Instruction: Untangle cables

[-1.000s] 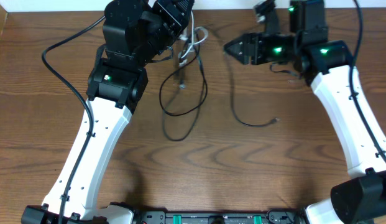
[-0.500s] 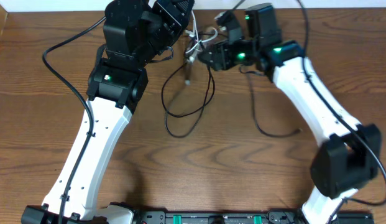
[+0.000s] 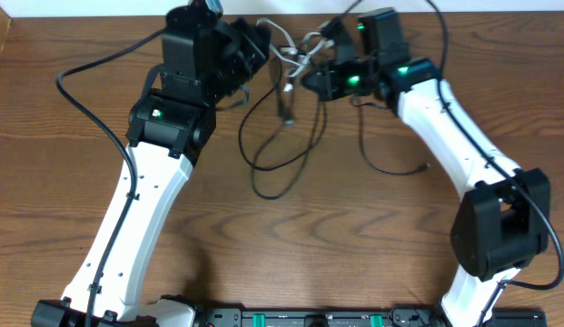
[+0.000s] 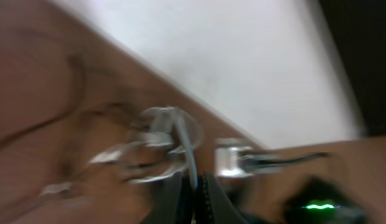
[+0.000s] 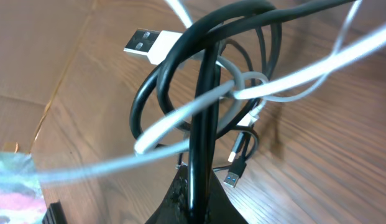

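The cables form a knot (image 3: 291, 56) lifted near the table's back edge, between both grippers. My left gripper (image 3: 266, 43) is shut on the white cable (image 3: 283, 38); in the blurred left wrist view that white cable (image 4: 180, 140) runs down between the closed fingers of the gripper (image 4: 194, 191). My right gripper (image 3: 311, 80) is shut on a black cable (image 5: 204, 118), which stands straight up from the gripper (image 5: 202, 198). White strands (image 5: 180, 127) loop round it. A white USB plug (image 5: 143, 41) and a black plug (image 5: 236, 168) hang close by. Black loops (image 3: 282, 168) trail onto the table.
A loose black end (image 3: 425, 167) lies right of the middle. The left arm's thick black lead (image 3: 82, 68) arcs over the table's left side. The white wall (image 3: 100, 7) borders the back edge. Something colourful (image 5: 12, 180) shows at the right wrist view's lower left.
My right arm swung left to the knot and its jaws closed on a black cable. The knot and the trailing black loops shifted slightly right. The left gripper kept its hold.
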Robot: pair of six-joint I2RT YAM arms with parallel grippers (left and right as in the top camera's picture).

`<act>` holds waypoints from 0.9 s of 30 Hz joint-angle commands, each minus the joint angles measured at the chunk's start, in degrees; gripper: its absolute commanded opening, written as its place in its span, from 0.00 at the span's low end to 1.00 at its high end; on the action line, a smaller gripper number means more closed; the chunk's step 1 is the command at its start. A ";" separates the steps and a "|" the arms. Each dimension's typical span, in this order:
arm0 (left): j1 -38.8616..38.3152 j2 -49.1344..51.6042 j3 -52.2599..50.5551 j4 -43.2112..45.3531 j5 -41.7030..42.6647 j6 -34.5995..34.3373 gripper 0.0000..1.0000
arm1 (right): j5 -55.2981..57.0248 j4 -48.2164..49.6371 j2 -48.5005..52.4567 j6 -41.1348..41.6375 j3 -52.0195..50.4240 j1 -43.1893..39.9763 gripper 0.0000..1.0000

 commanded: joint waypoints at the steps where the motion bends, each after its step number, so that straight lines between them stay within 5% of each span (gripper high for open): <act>1: 0.20 -0.39 0.37 -6.38 -12.98 11.32 0.08 | -0.39 -1.84 -4.87 -0.57 0.39 -3.63 0.01; 10: 0.72 2.34 0.31 -24.98 -26.69 18.93 0.07 | -0.37 -6.32 -13.33 -0.66 0.50 -9.38 0.01; 27: 8.81 7.10 0.31 -29.99 -26.71 25.00 0.07 | -0.37 -9.55 -20.13 0.02 2.36 -20.98 0.01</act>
